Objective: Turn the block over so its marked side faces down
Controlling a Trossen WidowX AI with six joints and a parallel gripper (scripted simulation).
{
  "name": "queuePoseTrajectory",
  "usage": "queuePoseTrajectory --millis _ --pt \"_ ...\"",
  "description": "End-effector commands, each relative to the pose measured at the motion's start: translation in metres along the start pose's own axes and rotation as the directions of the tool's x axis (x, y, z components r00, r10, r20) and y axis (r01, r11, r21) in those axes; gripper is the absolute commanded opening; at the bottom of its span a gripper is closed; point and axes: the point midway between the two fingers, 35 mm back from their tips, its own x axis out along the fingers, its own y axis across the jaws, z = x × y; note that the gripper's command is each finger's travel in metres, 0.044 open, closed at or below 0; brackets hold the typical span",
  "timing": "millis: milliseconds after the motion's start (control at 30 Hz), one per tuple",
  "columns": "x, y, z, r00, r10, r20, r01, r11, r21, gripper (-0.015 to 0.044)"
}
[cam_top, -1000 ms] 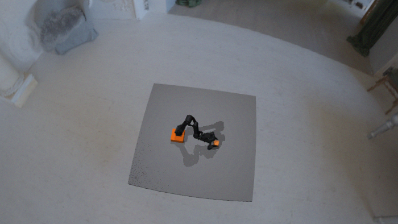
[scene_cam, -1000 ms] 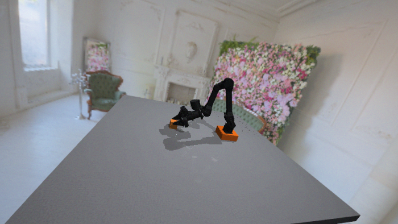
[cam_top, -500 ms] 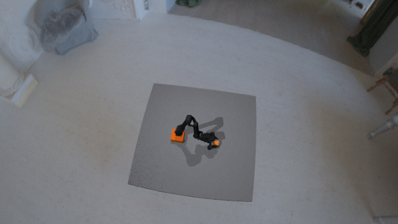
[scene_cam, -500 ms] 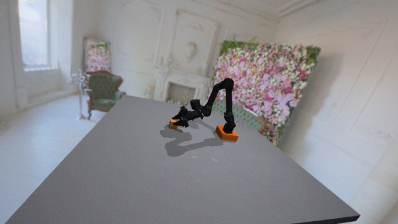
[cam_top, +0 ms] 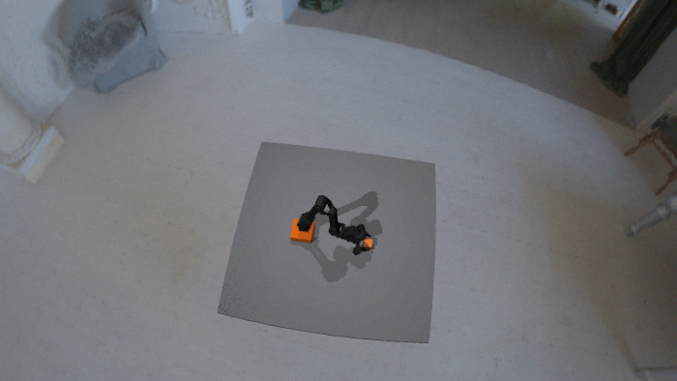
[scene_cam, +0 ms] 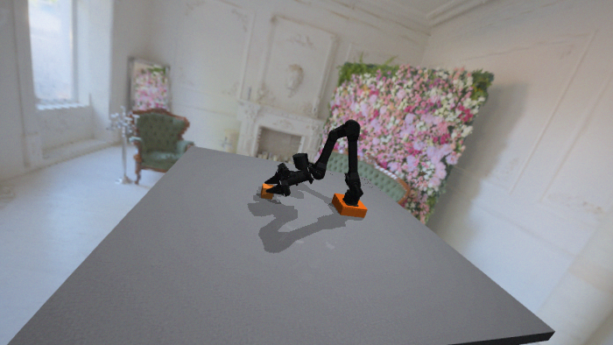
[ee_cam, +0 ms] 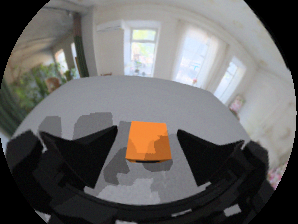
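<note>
A small orange block point(cam_top: 367, 243) point(scene_cam: 265, 188) point(ee_cam: 148, 141) rests on the grey table point(cam_top: 300, 295) point(scene_cam: 197, 271). In the wrist view its upper face is plain orange, with no mark showing. My gripper point(cam_top: 362, 246) point(scene_cam: 276, 184) point(ee_cam: 148, 131) is open, low over the table. Its two black fingers stand wide on either side of the block and clear of it. The block's underside is hidden.
The arm's orange base point(cam_top: 302, 231) point(scene_cam: 348, 207) sits on the table to one side of the block. The arm's shadows fall across the table around the block. The table's edges are far from the block on all sides.
</note>
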Motion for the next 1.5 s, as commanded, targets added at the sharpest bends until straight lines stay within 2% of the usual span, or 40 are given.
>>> queuePoseTrajectory --millis 0,133,333,567,967,1200,1467 --pt "0.0 0.0 -0.001 1.0 0.003 -0.001 -0.003 1.0 0.007 0.044" --pt "0.002 0.0 0.001 1.0 0.002 -0.027 -0.002 1.0 0.007 0.044" --pt "0.003 -0.005 0.019 0.968 -0.002 -0.253 0.004 1.0 0.008 0.044" --pt "-0.043 -0.001 0.05 0.864 0.005 -0.503 -0.002 1.0 0.006 0.044" --pt "-0.048 0.0 0.055 0.84 0.006 -0.543 -0.003 1.0 0.007 0.044" --pt "-0.033 -0.001 0.074 0.712 0.009 -0.703 0.0 1.0 0.012 0.044" --pt "-0.028 -0.001 0.088 0.52 0.008 -0.854 -0.002 1.0 0.008 0.044"
